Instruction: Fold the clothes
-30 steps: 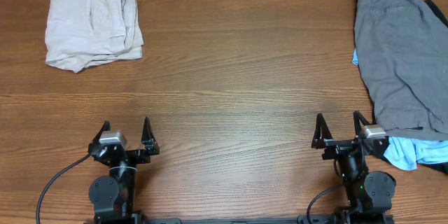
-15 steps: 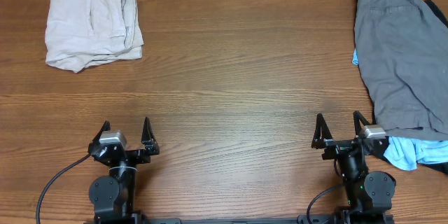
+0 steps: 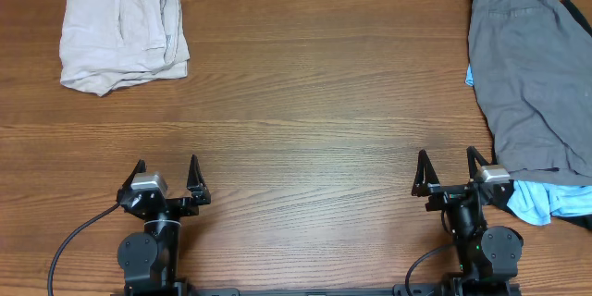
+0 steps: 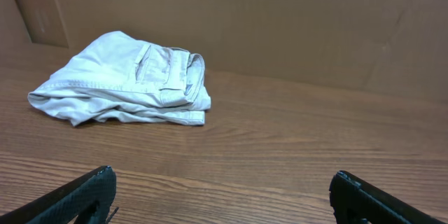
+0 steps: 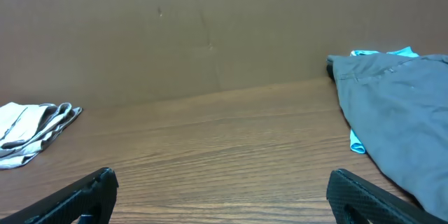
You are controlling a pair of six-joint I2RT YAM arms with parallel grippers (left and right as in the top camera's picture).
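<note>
Left gripper (image 3: 166, 162), right gripper (image 3: 448, 154) both gaped wide, empty. Beige shorts (image 3: 120, 37) lay folded far left; grey garment (image 3: 527, 74) covered blue garment (image 3: 532, 202) far right.

Even, soft indoor light, sharp focus, faint shadows, no glare

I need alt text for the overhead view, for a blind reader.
Folded beige shorts lie at the far left of the table; a grey garment covers a light blue one at the right. The left claw and right claw stand open at the near edge.
</note>
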